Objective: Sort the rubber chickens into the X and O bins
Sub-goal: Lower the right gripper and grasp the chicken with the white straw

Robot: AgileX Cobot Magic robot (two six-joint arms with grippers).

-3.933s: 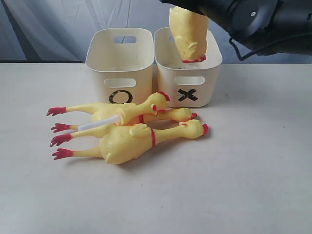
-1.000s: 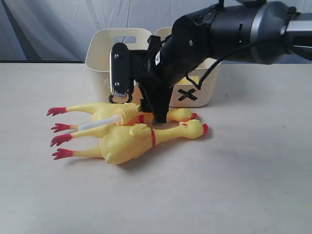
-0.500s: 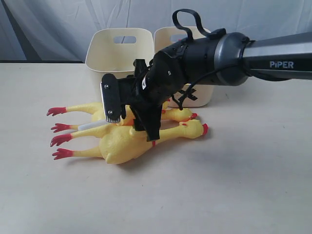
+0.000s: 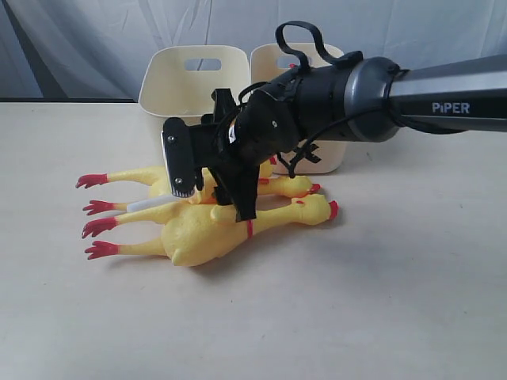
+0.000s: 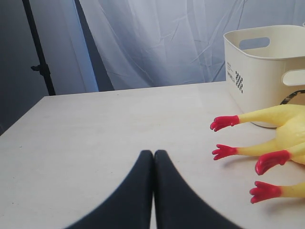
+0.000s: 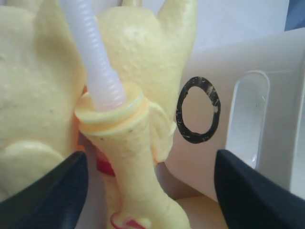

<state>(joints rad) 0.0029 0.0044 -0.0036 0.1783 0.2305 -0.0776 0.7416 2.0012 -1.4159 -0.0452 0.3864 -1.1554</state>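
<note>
While right tool point(image 4: 212, 198) gapes wide astride the white-tubed chicken point(image 6: 133, 162) | left tool point(image 5: 153, 156) rests pinched together, empty

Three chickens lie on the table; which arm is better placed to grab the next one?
Right. The right pincer hangs open astride the chicken with the white tube; the left pincer is shut, off beyond the red feet.
</note>
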